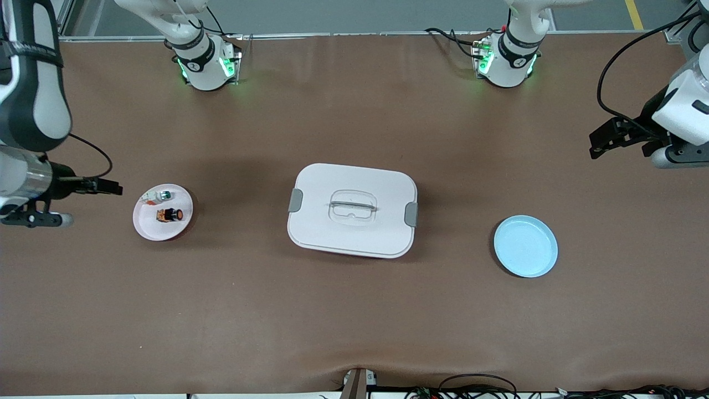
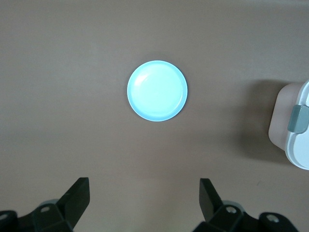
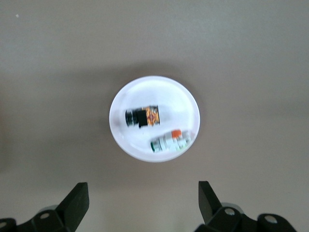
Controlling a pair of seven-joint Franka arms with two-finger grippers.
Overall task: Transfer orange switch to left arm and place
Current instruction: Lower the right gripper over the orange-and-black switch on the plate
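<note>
The orange switch [image 1: 169,214] lies on its side on a small pink plate [image 1: 152,228] toward the right arm's end of the table. In the right wrist view the switch [image 3: 141,116] lies on that plate [image 3: 145,92]. My right gripper [image 1: 111,188] hangs open and empty over the bare table beside the plate; it shows open in its wrist view [image 3: 143,189]. The white lidded box [image 1: 332,233] stands mid-table; its edge shows in the left wrist view [image 2: 297,140]. My left gripper [image 1: 601,141] is open and empty over the table at the left arm's end; it shows open in its wrist view [image 2: 145,186].
A small white-and-green part [image 1: 158,195] lies on the pink plate beside the switch, also seen in the right wrist view [image 3: 170,141]. A light-blue plate [image 1: 525,246] sits between the box and the left arm's end; it shows in the left wrist view [image 2: 157,90].
</note>
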